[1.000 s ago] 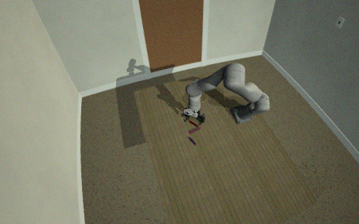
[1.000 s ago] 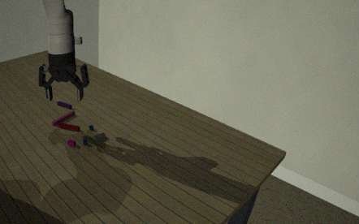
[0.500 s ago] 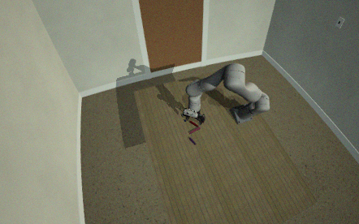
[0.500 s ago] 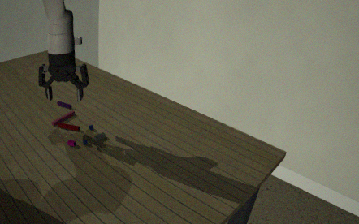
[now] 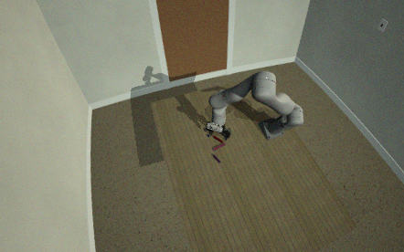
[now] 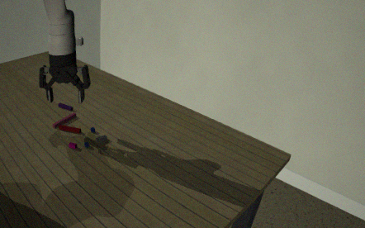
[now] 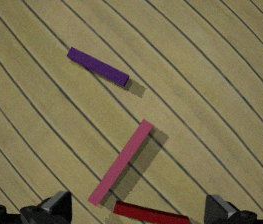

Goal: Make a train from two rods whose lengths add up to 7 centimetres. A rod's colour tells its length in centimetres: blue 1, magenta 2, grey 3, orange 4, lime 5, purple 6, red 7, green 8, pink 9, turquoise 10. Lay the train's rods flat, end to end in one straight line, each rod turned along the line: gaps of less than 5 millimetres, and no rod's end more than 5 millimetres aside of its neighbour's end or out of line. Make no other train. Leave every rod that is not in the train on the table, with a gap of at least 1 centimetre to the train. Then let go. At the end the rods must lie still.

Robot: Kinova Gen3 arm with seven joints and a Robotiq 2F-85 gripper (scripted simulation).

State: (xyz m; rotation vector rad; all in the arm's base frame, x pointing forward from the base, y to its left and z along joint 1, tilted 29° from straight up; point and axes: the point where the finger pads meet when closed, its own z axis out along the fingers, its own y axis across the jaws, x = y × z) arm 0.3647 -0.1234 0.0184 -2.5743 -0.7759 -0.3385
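Nearest in the exterior view, lying on the wooden table: magenta rod, two blue rods and grey rod beside them. Farther, resting flat: red rod, pink rod angled almost touching it, purple rod apart beyond. Hovering above, gripper spread wide, grasping nothing.

Arm bent low, jaws wide apart
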